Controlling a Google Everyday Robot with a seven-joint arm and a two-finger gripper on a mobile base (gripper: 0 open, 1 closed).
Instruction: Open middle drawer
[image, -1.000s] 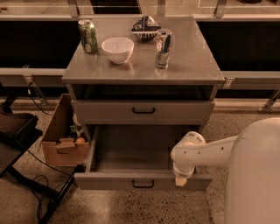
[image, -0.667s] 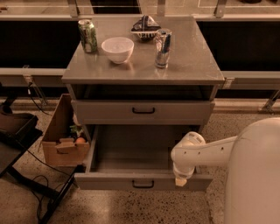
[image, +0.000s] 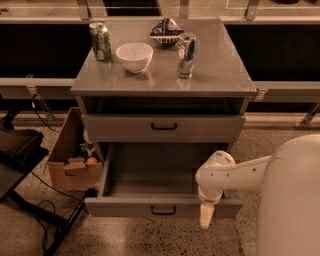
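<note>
The middle drawer (image: 122, 206) stands well out of the grey cabinet, its front near the lower edge of the view and its deep, plain grey inside bare to the camera. A small black bar handle (image: 163, 210) sits at the centre of that front. Above it the upper drawer front (image: 212, 128) lies flush with the cabinet, carrying its own black handle (image: 164, 127).

The gripper (image: 206, 216) hangs in front of the right end of the open drawer's front, pointing down toward the speckled floor, well to the right of the handle. It is fully open (though it shows only as one pale tapered tip), but whether it touches the drawer front cannot be told; nothing can be seen in its hold. The white arm (image: 235, 172) runs from it to the rounded robot body (image: 295, 200) at the lower right corner of the view.

On the cabinet top (image: 225, 70), a green can (image: 100, 41) stands at the back left corner, a white bowl (image: 134, 56) just beside it toward the middle, a silver can (image: 185, 55) upright right of centre, and a crumpled bag (image: 166, 30) at the back edge. A cardboard box (image: 65, 150) holding small items sits on the floor against the cabinet's left side.
</note>
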